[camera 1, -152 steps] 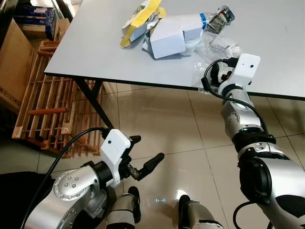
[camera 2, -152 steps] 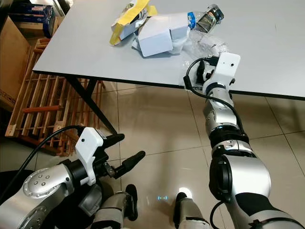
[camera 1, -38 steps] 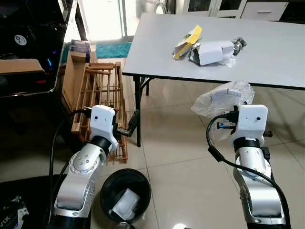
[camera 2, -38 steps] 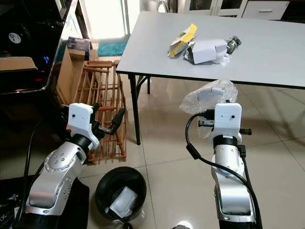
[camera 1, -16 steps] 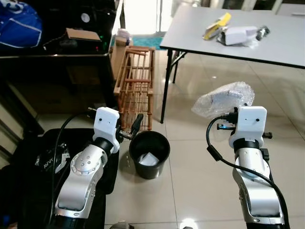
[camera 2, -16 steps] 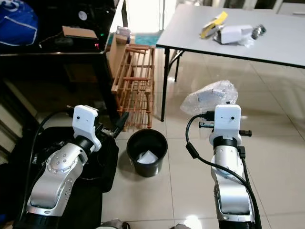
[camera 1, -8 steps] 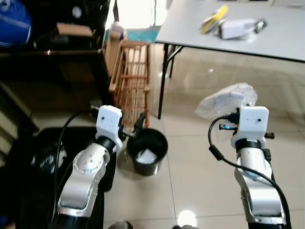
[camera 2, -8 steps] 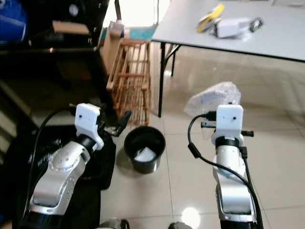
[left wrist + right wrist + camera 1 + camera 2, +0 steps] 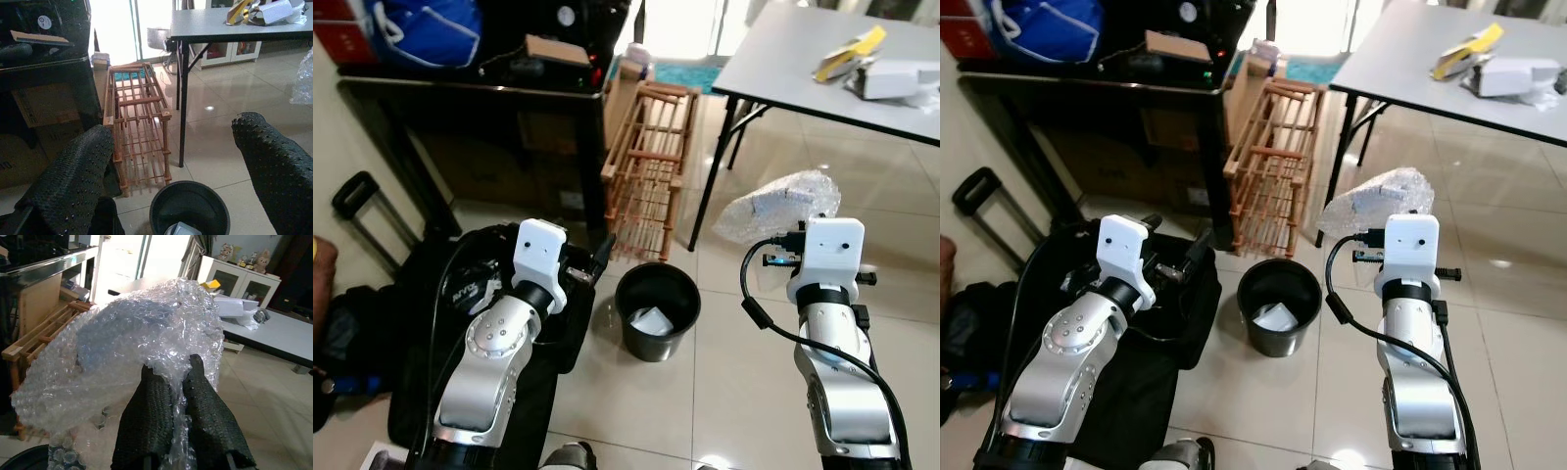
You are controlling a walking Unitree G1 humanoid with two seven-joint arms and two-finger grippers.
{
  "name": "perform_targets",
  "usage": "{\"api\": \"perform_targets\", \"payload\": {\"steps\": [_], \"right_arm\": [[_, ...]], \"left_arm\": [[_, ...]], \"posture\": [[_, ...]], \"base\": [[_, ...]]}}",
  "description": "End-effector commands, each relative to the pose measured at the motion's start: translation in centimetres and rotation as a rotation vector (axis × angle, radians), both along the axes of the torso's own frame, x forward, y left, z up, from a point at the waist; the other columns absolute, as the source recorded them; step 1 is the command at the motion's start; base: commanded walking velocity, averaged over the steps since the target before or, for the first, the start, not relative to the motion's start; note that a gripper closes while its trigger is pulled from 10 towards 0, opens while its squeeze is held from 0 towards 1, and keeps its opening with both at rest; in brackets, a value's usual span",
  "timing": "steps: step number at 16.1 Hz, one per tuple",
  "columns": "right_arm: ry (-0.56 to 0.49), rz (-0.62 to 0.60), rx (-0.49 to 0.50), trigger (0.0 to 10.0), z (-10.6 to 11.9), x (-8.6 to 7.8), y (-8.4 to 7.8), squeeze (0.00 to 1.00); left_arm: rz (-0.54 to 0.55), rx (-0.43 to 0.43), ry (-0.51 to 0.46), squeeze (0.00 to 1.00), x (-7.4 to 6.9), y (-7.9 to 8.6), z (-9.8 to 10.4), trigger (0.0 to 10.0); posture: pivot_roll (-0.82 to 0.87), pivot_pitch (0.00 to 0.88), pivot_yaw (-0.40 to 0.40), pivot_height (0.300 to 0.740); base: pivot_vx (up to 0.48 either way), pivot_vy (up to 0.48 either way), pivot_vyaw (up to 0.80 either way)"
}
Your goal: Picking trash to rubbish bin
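Presently the right gripper (image 9: 177,382) pinches a bubble wrap (image 9: 773,204) aloft, right of the bin (image 9: 656,309) on the floor. Left gripper (image 9: 171,161) fingers spread, near the bin's rim.

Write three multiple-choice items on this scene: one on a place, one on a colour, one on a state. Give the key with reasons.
1. Where does the rubbish bin stand?
A. on the grey table
B. on the floor between the two arms
C. inside the wooden rack

2. What colour is the bin?
A. black
B. white
C. orange

3. What is the right end effector doing?
A. hanging open
B. resting on the table
C. pinching a wad of bubble wrap

Key: 1 B, it sits on the tiles below both arms. 2 A, its wall is black. 3 C, its fingers are closed on the clear wrap.
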State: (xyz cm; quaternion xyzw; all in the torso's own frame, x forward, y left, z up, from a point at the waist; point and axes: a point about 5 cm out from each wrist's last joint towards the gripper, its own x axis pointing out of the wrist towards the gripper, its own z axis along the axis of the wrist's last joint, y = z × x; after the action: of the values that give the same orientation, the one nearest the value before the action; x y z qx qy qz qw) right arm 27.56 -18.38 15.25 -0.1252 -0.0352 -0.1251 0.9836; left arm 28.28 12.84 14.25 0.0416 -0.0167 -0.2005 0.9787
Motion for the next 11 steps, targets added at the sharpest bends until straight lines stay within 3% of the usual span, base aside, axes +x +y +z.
{"api": "perform_targets", "payload": {"steps": [1,3,11], "right_arm": [[0.006,-0.005,-0.006,10.0,-0.01,0.06,-0.02,0.0],[0.006,-0.007,-0.006,10.0,-0.02,0.07,-0.06,0.0],[0.003,-0.014,-0.012,10.0,0.0,0.08,-0.03,0.0]], "left_arm": [[-0.024,-0.011,-0.017,0.0,0.09,-0.25,0.29,10.0],[-0.032,-0.011,-0.026,0.0,0.13,-0.36,0.45,10.0],[-0.048,-0.001,-0.035,0.0,0.02,-0.52,0.44,10.0]], "posture": [[0.03,0.111,0.01,0.74],[0.02,0.109,0.012,0.74],[0.02,0.108,0.011,0.74]], "base": [[0.0,0.0,0.0],[0.135,0.0,0.0],[0.48,0.0,0.0]]}}
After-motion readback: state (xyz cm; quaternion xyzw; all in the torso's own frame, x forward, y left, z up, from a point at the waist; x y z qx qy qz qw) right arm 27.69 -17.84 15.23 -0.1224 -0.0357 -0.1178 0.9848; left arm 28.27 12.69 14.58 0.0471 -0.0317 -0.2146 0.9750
